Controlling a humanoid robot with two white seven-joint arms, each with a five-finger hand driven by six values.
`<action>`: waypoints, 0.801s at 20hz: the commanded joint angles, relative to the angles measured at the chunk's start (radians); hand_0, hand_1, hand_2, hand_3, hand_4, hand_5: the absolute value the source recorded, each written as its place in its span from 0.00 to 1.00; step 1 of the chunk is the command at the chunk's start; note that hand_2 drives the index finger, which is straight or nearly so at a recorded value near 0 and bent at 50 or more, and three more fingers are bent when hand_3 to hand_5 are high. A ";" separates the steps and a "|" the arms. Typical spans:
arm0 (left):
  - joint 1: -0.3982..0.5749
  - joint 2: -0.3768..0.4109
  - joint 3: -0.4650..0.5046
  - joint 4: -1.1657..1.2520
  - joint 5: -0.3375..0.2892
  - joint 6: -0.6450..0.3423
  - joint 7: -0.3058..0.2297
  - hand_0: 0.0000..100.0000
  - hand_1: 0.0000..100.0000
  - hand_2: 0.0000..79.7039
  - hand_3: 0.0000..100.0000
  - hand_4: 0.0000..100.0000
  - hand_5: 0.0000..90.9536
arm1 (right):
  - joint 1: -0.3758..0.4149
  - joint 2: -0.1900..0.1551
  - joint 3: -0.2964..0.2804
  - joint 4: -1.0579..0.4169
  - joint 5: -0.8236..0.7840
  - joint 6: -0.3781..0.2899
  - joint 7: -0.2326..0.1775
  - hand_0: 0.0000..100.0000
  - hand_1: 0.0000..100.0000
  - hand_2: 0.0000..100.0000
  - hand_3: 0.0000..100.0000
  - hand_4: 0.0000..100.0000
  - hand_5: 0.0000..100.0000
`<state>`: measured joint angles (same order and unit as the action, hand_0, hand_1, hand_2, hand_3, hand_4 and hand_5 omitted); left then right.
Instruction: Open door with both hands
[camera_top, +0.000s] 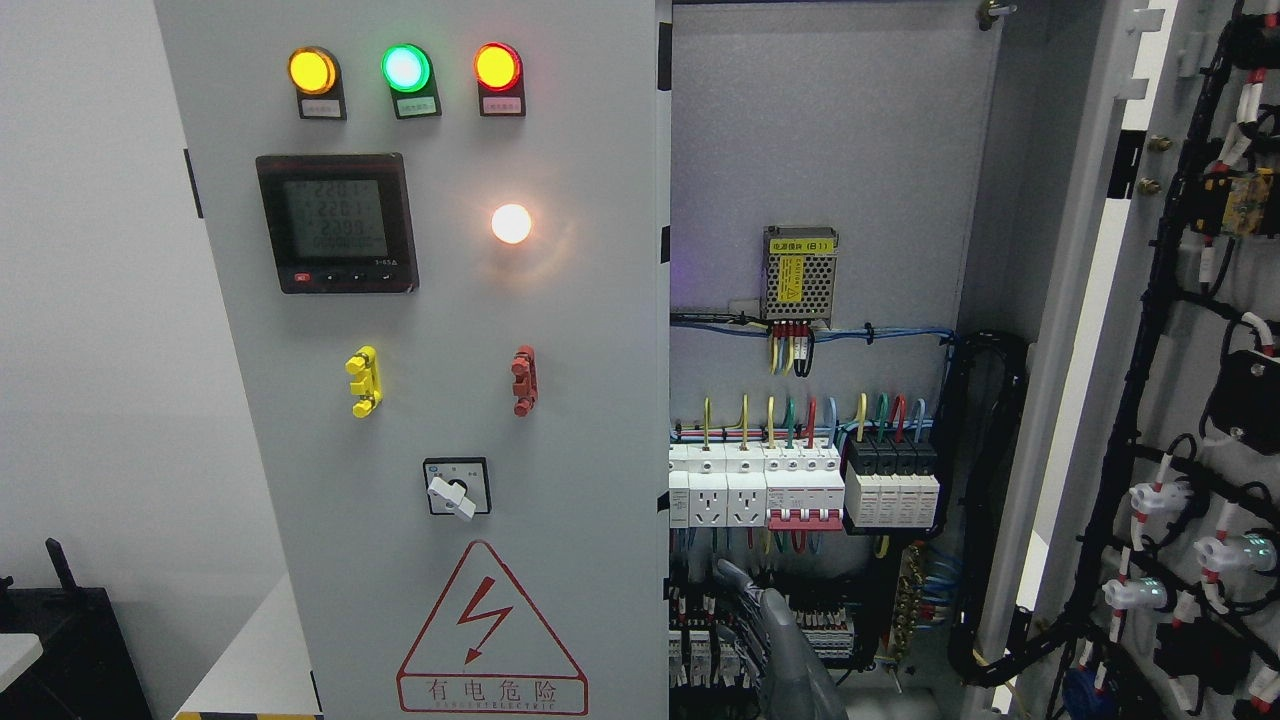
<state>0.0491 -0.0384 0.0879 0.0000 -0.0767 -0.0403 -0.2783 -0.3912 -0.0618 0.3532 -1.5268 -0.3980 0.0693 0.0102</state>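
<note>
Currently on view: an electrical cabinet with two doors. The left door (560, 420), grey, fills the left and centre of the frame and stands closed. The right door (1150, 400) is swung wide open at the right of the frame, its inner face carrying black cable bundles (1130, 430) and the backs of lamps.

Left door fittings, top to bottom: an amber indicator lamp (313, 71), a green indicator lamp (406, 68) and a red-rimmed amber lamp (497, 67) in a row at the upper left; a digital meter (336, 223) with a lit white lamp (511, 223) to its right; a yellow handle (364, 381) and a red handle (523, 380); a rotary selector switch (457, 487); a red triangular shock-warning label (491, 630) at the bottom.

Cabinet interior, centre right: a mesh-cased power supply (799, 272) on the back panel; below it a row of sockets and circuit breakers (800, 490) fed by coloured wires.

One robot hand (775, 640), grey, rises from the bottom edge just right of centre, in front of the lower interior. Its fingers point up, loosely extended, gripping nothing. Which arm it belongs to cannot be told.
</note>
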 joint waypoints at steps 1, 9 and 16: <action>0.000 0.000 0.001 -0.003 0.000 0.000 0.002 0.00 0.00 0.00 0.00 0.03 0.00 | -0.021 -0.006 0.026 0.016 -0.030 0.007 0.002 0.00 0.00 0.00 0.00 0.00 0.00; 0.000 0.000 0.001 -0.003 0.000 0.000 0.001 0.00 0.00 0.00 0.00 0.03 0.00 | -0.044 -0.006 0.041 0.020 -0.041 0.009 0.002 0.00 0.00 0.00 0.00 0.00 0.00; 0.000 0.000 0.001 -0.003 0.000 0.000 0.001 0.00 0.00 0.00 0.00 0.03 0.00 | -0.055 -0.013 0.058 0.036 -0.067 0.009 0.002 0.00 0.00 0.00 0.00 0.00 0.00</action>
<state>0.0491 -0.0383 0.0882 0.0000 -0.0767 -0.0403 -0.2776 -0.4352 -0.0679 0.3888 -1.5105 -0.4518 0.0775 0.0118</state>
